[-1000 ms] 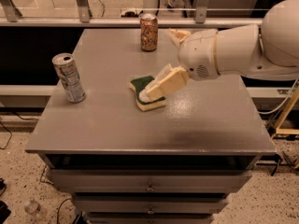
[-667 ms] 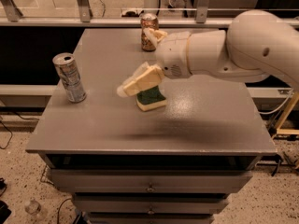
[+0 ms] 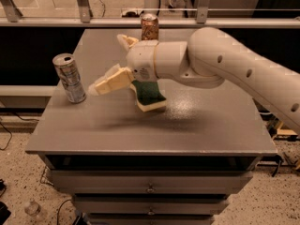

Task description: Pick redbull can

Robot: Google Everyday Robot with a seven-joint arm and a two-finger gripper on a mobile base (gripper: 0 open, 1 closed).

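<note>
The pincer [image 3: 107, 63] hung low over the grey table [image 3: 215, 135], reaching in sideways on the end of a thick white arm [image 3: 234, 64]. Its 2 cream fingers [image 3: 110, 82] were spread wide, 1 pointing up and away and the other slanting down toward the tabletop. Nothing sat between them, so the pincer was released and gripping nothing.

The redbull can [image 3: 69, 78] stood upright just beyond the tip of the lower finger, on the side that finger pointed toward. It was near the finger but with a clear gap between them, and close to the table's side edge. Its shiny top faced up.

Under the pincer's wrist, on the side away from that can, a green sponge [image 3: 149, 93] with a pale underside lay on the table, partly hidden by the pincer's body. Behind the pincer, at the table's far edge, 1 shorter brown-gold can [image 3: 149, 26] stood upright, well apart from the silver one. Drawer fronts [image 3: 150, 182] showed below the tabletop.
</note>
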